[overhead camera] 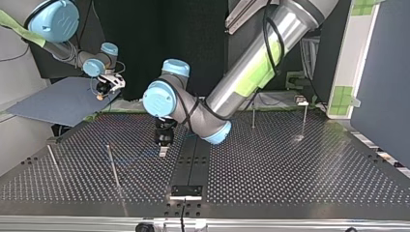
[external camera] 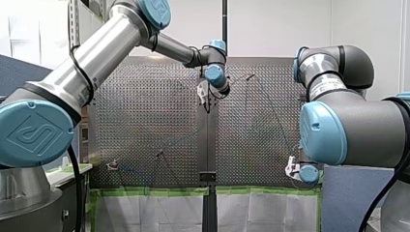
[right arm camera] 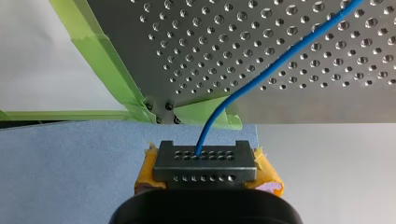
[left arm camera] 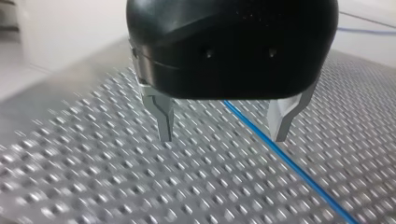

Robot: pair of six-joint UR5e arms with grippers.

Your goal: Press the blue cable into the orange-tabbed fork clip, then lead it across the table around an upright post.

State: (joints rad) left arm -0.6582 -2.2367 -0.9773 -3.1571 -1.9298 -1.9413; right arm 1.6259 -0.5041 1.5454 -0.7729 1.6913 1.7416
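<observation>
The blue cable (left arm camera: 289, 163) lies on the perforated table and passes between my left gripper's (left arm camera: 223, 135) metal fingers, nearer one of them and touching neither. That gripper (overhead camera: 163, 151) is open and hovers low over the table near the centre rail. My right gripper (right arm camera: 204, 161), with yellow pads, is shut on the blue cable (right arm camera: 261, 77), which leaves its jaws and runs out over the table. It hangs off the table's corner (overhead camera: 104, 92). A small fork clip (overhead camera: 302, 100) stands at the top view's far right. Whether the cable sits in it I cannot tell.
Thin upright posts (overhead camera: 113, 166) (overhead camera: 51, 157) (overhead camera: 253, 116) (overhead camera: 304, 121) stand on the table. A dark centre rail (overhead camera: 193, 159) runs across it. A blue-grey panel (right arm camera: 70, 154) lies under my right gripper beside green tape (right arm camera: 98, 60) on the table's edge.
</observation>
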